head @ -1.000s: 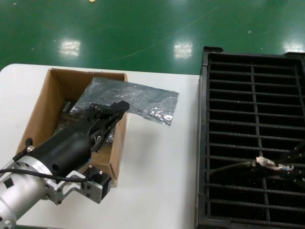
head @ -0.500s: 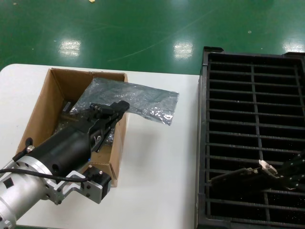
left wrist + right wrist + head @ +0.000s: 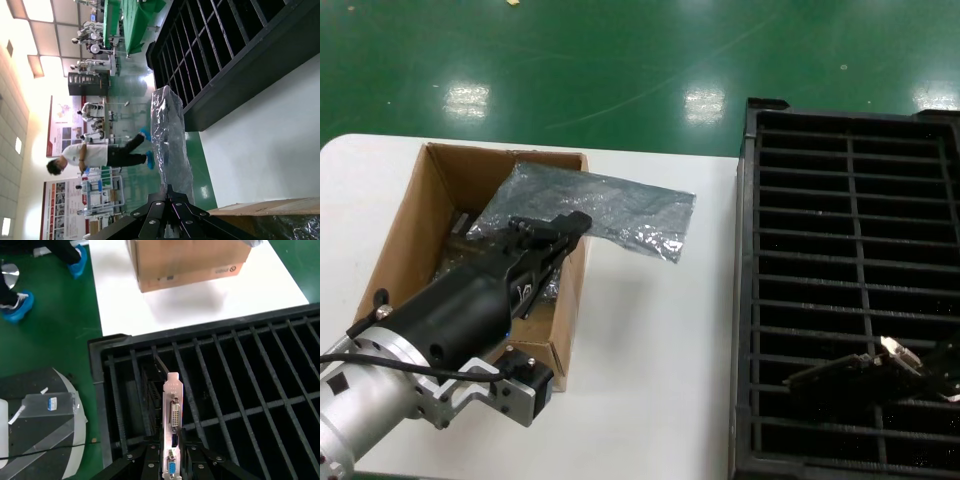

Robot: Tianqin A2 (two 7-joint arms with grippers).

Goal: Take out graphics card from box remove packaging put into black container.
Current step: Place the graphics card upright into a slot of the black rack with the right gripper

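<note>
The silvery packaging (image 3: 610, 208) is held up over the corner of the brown box (image 3: 405, 235) and out above the white table. My left gripper (image 3: 560, 228) is above the box, shut on the near end of the packaging (image 3: 170, 135). Over the near right part of the black container (image 3: 744, 300), my right gripper (image 3: 932, 366) is shut on the graphics card (image 3: 840, 372). In the right wrist view the card's silver bracket (image 3: 172, 400) stands between the fingers of the right gripper (image 3: 172, 462), with the dark board edge-on, going down into a slot of the black container (image 3: 116, 347).
More crinkly bagged items (image 3: 455, 262) lie inside the box. White table (image 3: 650, 350) separates the box from the crate. Green floor lies beyond the table. A person's blue shoe covers (image 3: 20, 305) and a round grey base (image 3: 45, 410) are beside the crate.
My right gripper has carried the graphics card toward the near right of the crate and lower among the ribs. The left arm and the packaging have not moved.
</note>
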